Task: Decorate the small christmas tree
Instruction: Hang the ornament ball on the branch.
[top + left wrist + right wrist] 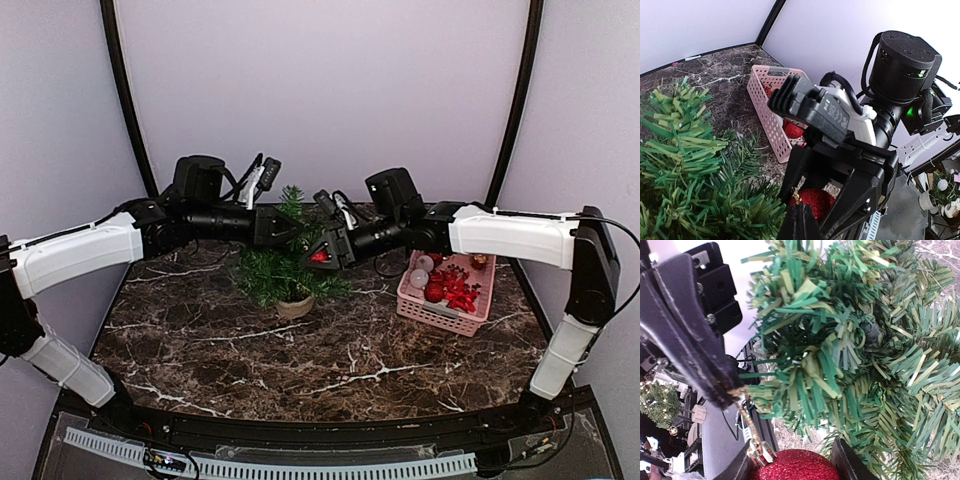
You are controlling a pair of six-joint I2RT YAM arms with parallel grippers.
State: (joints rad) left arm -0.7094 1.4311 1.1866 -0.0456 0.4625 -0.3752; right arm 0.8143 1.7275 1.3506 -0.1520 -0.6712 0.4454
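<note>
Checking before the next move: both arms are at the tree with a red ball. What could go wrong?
1. The right tool grips the red ball while the left tool appears to pinch its gold string; pulling apart could snap the string.
2. Both arms crowd the tree top; a nudge could tip it on its small base.

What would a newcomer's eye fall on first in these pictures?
First, the small christmas tree standing near the middle of the dark marble table. Then the red glitter ball held in the right fingers by its branches, and the pink basket of ornaments to its right.
</note>
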